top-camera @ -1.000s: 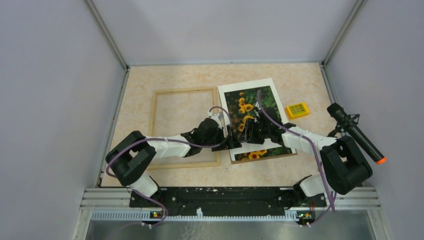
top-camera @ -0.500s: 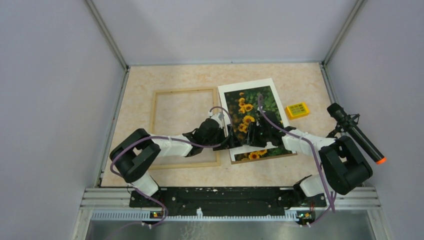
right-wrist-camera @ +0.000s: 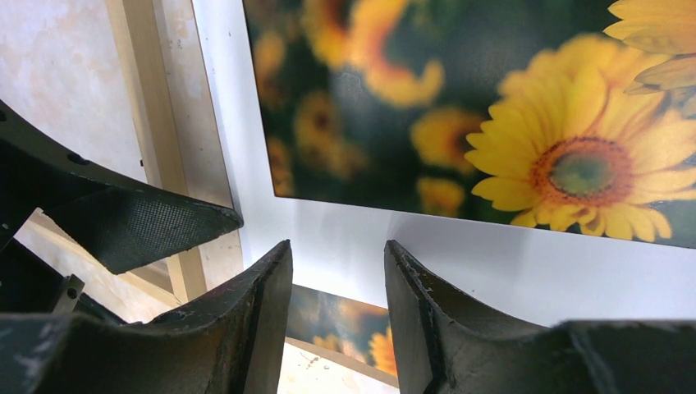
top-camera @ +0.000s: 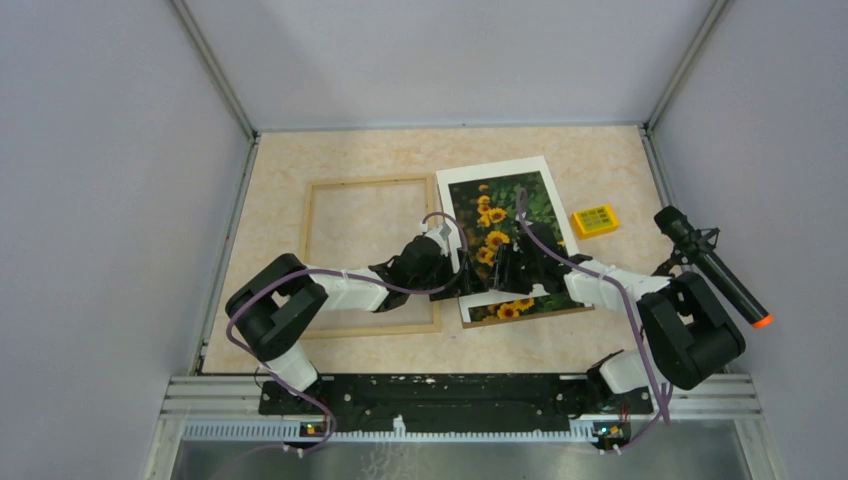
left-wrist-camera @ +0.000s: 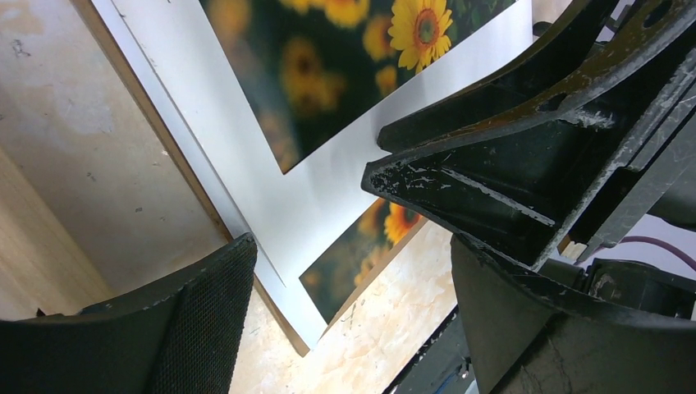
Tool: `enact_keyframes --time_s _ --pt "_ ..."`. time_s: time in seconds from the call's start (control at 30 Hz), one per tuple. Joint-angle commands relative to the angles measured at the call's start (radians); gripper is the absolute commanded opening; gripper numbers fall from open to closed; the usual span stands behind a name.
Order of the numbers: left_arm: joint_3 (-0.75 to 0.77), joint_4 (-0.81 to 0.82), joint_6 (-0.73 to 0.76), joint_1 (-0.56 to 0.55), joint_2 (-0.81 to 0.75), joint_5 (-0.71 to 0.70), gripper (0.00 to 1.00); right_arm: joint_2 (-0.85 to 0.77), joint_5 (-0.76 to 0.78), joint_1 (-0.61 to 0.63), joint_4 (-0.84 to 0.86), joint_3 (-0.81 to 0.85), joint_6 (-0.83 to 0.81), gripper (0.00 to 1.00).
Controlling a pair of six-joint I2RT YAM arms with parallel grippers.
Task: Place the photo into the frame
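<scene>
Top external view: the frame (top-camera: 308, 240) lies flat on the left side of the bench (top-camera: 350, 155), and the bench shows through its middle. The photo (top-camera: 505, 225) lies just beside it on the right, under a white border (top-camera: 495, 172). A strip of flowers sticks out below the border. Both arms reach to the photo's near left corner. The left gripper (left-wrist-camera: 353, 254) is wide open and holds nothing. The right gripper (right-wrist-camera: 336, 246) is about half open over the border's edge, with nothing pinched in it.
</scene>
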Motion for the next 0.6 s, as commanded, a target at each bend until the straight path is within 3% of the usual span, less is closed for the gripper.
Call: enact_keyframes --time_s 0.0,0.2,0.57 --pt "0.033 0.027 0.000 -0.001 0.008 0.000 0.91 -0.003 0.018 -0.006 0.008 -0.017 -0.002 0.45" --pt "0.025 0.016 -0.005 -0.001 0.006 -0.013 0.91 -0.003 0.010 -0.006 0.015 -0.017 0.000 0.45" --pt "0.017 0.212 -0.062 0.011 0.038 0.105 0.90 0.007 -0.008 -0.006 0.036 -0.032 0.008 0.45"
